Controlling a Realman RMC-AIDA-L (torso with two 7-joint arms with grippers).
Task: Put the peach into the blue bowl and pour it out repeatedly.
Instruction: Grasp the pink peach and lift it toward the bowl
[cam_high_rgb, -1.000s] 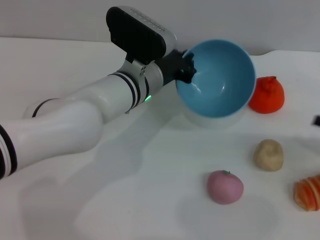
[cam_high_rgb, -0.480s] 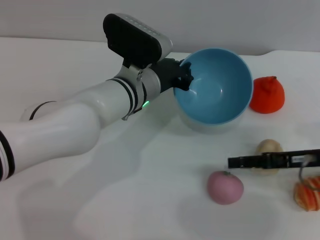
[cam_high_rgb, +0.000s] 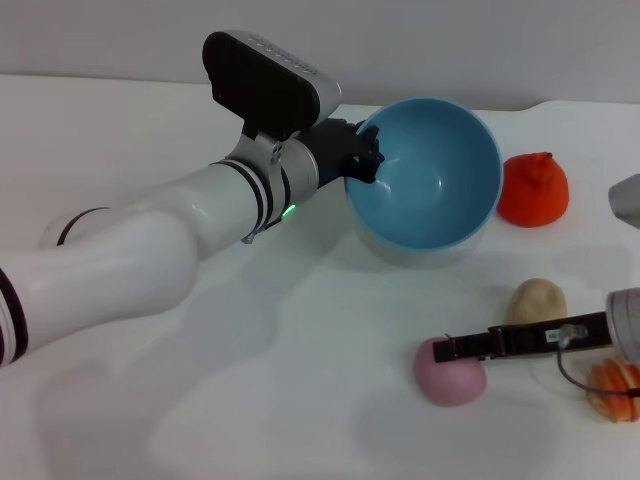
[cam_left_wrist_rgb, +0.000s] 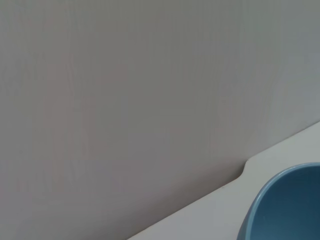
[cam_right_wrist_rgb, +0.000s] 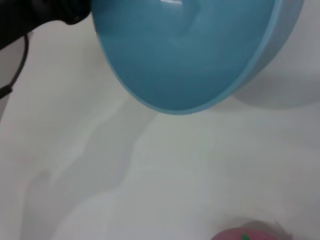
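The blue bowl (cam_high_rgb: 432, 178) is tilted with its mouth toward me, just above the table at the back. My left gripper (cam_high_rgb: 364, 158) is shut on its left rim. The bowl is empty; its edge also shows in the left wrist view (cam_left_wrist_rgb: 287, 205), and it fills the top of the right wrist view (cam_right_wrist_rgb: 185, 50). The pink peach (cam_high_rgb: 448, 374) lies on the table in front of the bowl. My right gripper (cam_high_rgb: 447, 349) reaches in from the right, its black tip over the peach's top. Only the peach's top (cam_right_wrist_rgb: 245, 234) shows in the right wrist view.
A beige lumpy item (cam_high_rgb: 537, 300) lies right of the peach, just behind the right arm. An orange-red fruit (cam_high_rgb: 533, 188) sits right of the bowl. A striped orange item (cam_high_rgb: 615, 388) lies at the right edge. A grey wall (cam_left_wrist_rgb: 125, 100) stands behind the table.
My right gripper has come in from the right edge and now reaches the peach. The left gripper and bowl have shifted slightly left and down.
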